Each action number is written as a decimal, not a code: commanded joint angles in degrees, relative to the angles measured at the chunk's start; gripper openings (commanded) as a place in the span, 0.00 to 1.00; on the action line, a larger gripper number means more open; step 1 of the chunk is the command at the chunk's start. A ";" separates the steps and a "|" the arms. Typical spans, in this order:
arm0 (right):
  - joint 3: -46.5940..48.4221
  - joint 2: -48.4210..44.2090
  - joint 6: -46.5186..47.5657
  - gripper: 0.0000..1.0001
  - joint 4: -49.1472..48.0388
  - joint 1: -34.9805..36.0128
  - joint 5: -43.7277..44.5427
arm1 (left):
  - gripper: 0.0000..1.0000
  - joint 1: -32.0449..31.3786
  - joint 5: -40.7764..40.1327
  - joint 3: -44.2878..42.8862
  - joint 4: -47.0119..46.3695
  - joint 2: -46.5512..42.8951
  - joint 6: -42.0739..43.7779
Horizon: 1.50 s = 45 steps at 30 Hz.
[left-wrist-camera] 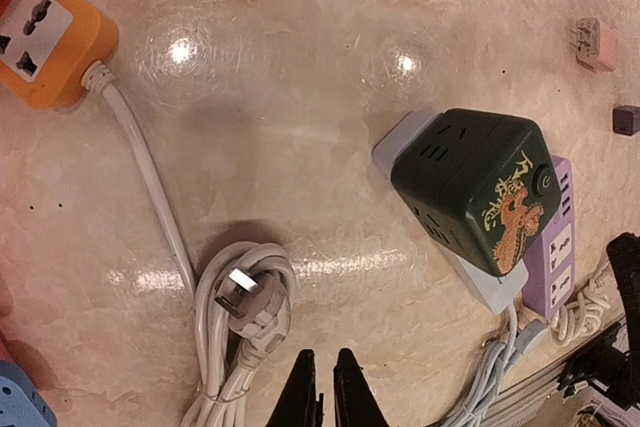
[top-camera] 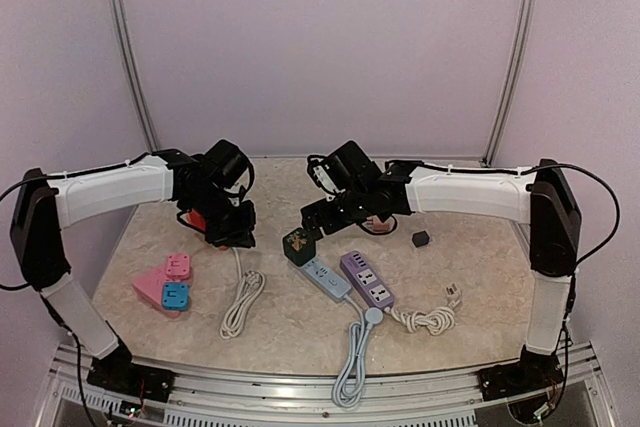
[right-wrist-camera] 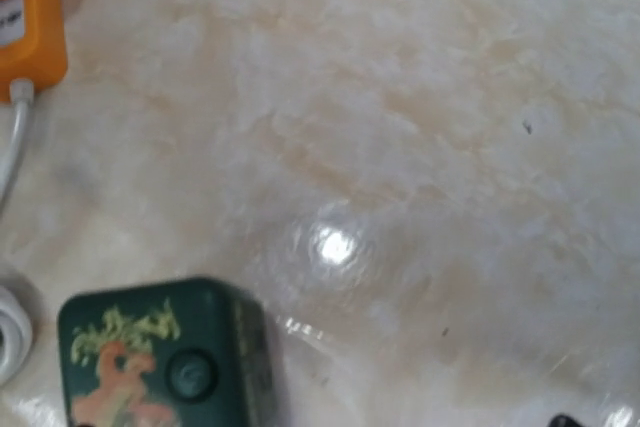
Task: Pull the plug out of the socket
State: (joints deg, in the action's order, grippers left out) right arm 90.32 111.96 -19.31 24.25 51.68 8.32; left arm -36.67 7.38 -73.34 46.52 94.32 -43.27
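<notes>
Bright glare spots, blurry right-wrist view

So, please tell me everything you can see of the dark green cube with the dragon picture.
The dark green cube socket looks like glossy plastic with rounded corners. One face carries a gold and orange dragon picture and a round button; other faces have socket slots. It sits on the end of the pale power strip, apparently plugged in, beside the purple power strip.
</notes>
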 commanded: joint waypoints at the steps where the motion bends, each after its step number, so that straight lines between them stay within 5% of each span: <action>1: -1.90 0.60 -1.36 0.92 3.58 1.65 2.86 | 0.11 -0.47 -0.11 -1.99 -1.21 -0.08 1.62; 4: -7.90 -2.50 -3.23 0.76 1.28 1.73 1.54 | 0.20 -1.18 -0.54 -5.00 -0.82 2.79 2.96; 10: -15.78 -5.39 -6.95 0.26 -3.02 2.71 -1.42 | 0.48 -2.95 -1.43 -13.47 1.21 10.94 6.36; 14: -17.76 -5.40 -9.30 0.10 -6.15 3.05 -3.59 | 0.60 -4.29 -2.48 -20.03 3.78 17.14 8.81; 22: -21.07 -5.71 -12.54 0.02 -11.37 2.97 -7.08 | 0.76 -4.85 -3.14 -24.49 5.65 23.31 12.51; 34: -21.22 -4.13 -14.41 0.00 -14.96 2.99 -11.27 | 0.79 -5.26 5.68 -22.10 4.00 23.65 21.97; 45: -20.94 -1.17 -16.70 0.00 -17.49 3.53 -13.11 | 0.66 -5.67 2.48 -22.29 5.04 24.71 23.22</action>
State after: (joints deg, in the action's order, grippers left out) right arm 69.56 108.16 -34.52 8.10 54.26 -3.70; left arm -41.95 11.53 -95.44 50.72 117.78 -20.95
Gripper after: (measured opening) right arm 0.003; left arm 0.684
